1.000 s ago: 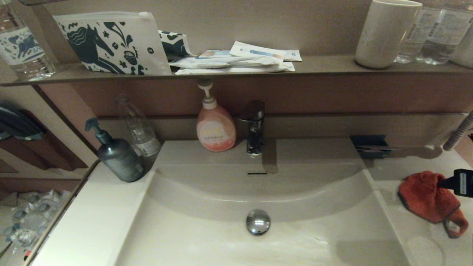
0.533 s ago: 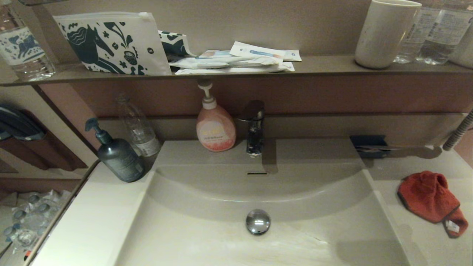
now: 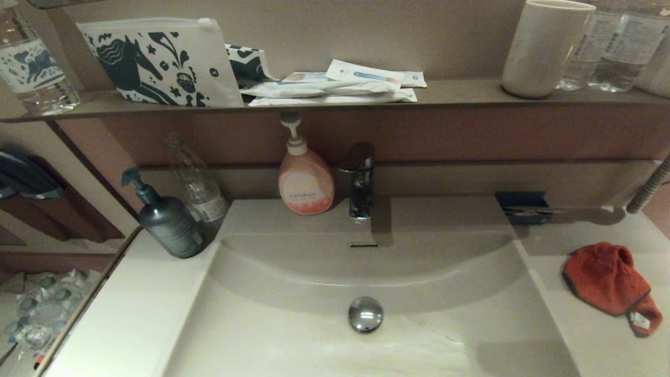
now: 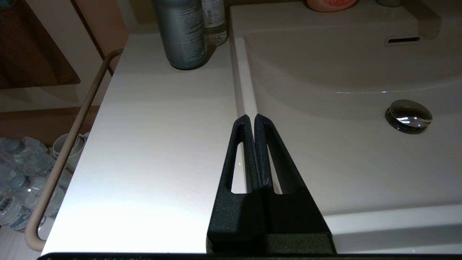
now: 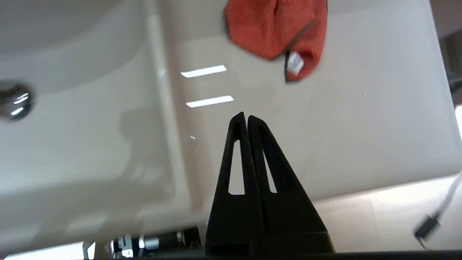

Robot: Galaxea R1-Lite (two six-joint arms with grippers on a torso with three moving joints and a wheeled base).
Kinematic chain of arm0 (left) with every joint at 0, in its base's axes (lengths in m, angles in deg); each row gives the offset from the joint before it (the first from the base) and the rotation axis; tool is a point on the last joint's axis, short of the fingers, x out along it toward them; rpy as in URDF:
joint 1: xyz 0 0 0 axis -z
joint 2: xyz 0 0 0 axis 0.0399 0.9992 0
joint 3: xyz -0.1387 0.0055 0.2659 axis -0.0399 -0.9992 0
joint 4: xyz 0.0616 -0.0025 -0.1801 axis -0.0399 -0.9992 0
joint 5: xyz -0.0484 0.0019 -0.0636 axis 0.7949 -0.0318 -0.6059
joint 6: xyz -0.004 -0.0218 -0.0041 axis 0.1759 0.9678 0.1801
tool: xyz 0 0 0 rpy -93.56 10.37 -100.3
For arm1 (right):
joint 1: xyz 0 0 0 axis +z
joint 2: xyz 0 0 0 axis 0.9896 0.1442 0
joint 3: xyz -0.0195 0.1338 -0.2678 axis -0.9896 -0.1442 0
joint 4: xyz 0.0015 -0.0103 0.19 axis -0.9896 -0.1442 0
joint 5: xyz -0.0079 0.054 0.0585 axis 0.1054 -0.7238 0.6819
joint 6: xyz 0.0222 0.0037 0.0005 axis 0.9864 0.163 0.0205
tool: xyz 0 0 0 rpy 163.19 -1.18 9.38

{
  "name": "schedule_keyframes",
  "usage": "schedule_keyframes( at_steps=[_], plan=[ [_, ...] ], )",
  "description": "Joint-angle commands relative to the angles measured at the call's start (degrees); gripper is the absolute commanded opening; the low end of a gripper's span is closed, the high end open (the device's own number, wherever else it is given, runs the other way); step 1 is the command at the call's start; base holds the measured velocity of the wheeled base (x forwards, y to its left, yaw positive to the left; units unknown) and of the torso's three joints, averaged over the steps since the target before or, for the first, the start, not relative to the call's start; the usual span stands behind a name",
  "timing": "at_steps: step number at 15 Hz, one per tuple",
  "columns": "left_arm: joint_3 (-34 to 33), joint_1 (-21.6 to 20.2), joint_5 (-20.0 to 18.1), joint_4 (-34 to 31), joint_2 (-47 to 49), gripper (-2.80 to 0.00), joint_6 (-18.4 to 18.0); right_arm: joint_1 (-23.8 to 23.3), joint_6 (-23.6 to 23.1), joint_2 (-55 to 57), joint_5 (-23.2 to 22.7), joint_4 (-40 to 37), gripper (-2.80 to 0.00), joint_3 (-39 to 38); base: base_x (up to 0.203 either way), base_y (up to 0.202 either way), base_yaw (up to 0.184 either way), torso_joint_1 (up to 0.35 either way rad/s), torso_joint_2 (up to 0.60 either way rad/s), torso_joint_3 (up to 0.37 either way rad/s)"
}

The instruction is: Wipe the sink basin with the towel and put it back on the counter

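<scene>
The towel lies crumpled on the counter right of the sink basin, soft and light (best pinched at its raised fold), with the right gripper and left gripper both pressed together, empty.

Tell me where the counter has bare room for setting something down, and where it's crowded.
Left counter is bare between the grey pump bottle and the front edge. On the right, the patch between the sink basin rim and the towel is free. The back ledge is crowded around the pink soap bottle and faucet.
</scene>
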Motion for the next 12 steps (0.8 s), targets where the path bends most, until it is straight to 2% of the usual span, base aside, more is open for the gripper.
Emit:
schedule_keyframes(
  at_steps=[1, 4, 8, 10, 12],
  plan=[
    [0.0, 0.0, 0.0, 0.0, 0.0, -2.80, 0.0, 1.0, 0.2, -11.5, -0.1, -3.5, -2.80, 0.4, 0.000, 0.000, 0.000, 0.000, 0.00, 0.000],
    [0.0, 0.0, 0.0, 0.0, 0.0, -2.80, 0.0, 3.3, 0.5, -18.9, -0.7, -11.8, -2.80, 1.4, 0.000, 0.000, 0.000, 0.000, 0.00, 0.000],
    [0.0, 0.0, 0.0, 0.0, 0.0, -2.80, 0.0, 4.9, 0.6, -27.4, -0.7, -13.4, -2.80, -1.0, 0.000, 0.000, 0.000, 0.000, 0.00, 0.000],
    [0.0, 0.0, 0.0, 0.0, 0.0, -2.80, 0.0, 4.7, 0.5, -32.0, -0.7, -8.9, -2.80, -6.1, 0.000, 0.000, 0.000, 0.000, 0.00, 0.000],
    [0.0, 0.0, 0.0, 0.0, 0.0, -2.80, 0.0, 4.4, -0.2, -35.8, -1.1, 0.7, -2.80, -13.9, 0.000, 0.000, 0.000, 0.000, 0.00, 0.000]
  ],
)
